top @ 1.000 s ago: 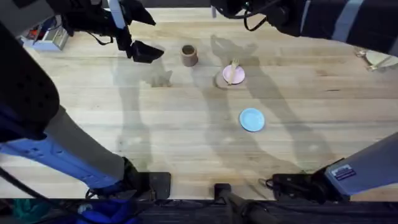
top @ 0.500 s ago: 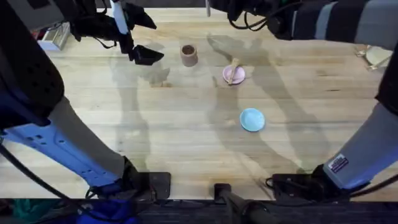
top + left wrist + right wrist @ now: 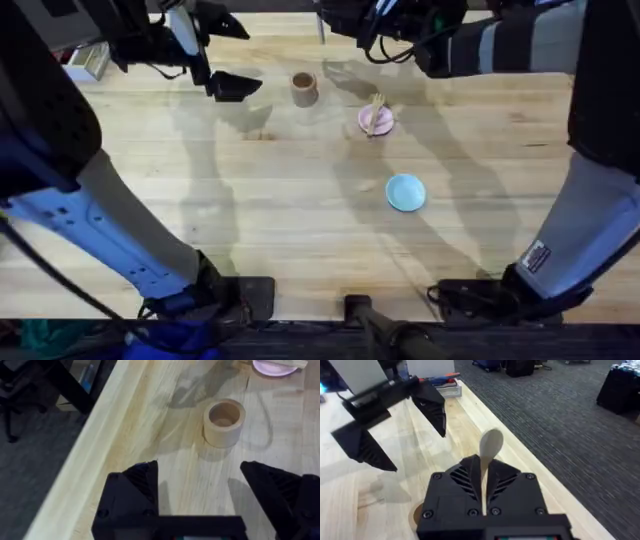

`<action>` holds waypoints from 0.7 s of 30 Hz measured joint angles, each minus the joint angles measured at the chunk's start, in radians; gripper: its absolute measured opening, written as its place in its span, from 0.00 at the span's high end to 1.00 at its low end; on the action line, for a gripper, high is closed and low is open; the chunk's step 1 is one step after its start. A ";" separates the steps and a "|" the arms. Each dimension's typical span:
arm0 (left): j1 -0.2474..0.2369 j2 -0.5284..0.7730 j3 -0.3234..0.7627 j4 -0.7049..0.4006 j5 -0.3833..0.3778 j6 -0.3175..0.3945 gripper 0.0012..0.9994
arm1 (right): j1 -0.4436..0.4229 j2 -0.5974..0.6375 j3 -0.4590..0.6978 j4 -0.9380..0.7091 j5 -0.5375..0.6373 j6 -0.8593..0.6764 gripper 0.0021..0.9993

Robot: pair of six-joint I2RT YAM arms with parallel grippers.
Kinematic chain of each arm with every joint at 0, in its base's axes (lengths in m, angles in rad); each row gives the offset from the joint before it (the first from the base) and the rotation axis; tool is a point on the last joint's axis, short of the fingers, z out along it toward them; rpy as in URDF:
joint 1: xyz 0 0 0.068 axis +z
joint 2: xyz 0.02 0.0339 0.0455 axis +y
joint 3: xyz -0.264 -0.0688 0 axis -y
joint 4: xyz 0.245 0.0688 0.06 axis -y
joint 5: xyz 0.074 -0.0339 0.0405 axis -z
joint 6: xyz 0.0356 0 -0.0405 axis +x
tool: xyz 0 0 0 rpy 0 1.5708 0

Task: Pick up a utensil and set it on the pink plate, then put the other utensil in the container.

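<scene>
Carrying the spoon (image 3: 490, 450) clamped upright in our right claw (image 3: 484, 477) above the desk's far edge, we approach the cup (image 3: 304, 88); fork (image 3: 375, 112) rests on pink plate (image 3: 385, 125); left claw (image 3: 200, 482) gapes wide.

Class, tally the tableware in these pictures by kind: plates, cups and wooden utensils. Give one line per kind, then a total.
Plates: 2, the pink plate and the light-blue plate
Cups: 1, the tan container
Wooden utensils: 2, the fork and the spoon
Total: 5
</scene>
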 joint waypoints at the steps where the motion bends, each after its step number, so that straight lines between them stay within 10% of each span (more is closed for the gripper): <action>1: 0.008 0.017 0.000 0.001 0.014 0.001 0.01 | 0.000 0.000 0.000 0.000 -0.002 0.001 0.97; 21: 0.038 0.176 0.000 0.004 0.173 0.002 0.01 | 0.001 0.068 0.000 0.304 -0.101 0.081 0.97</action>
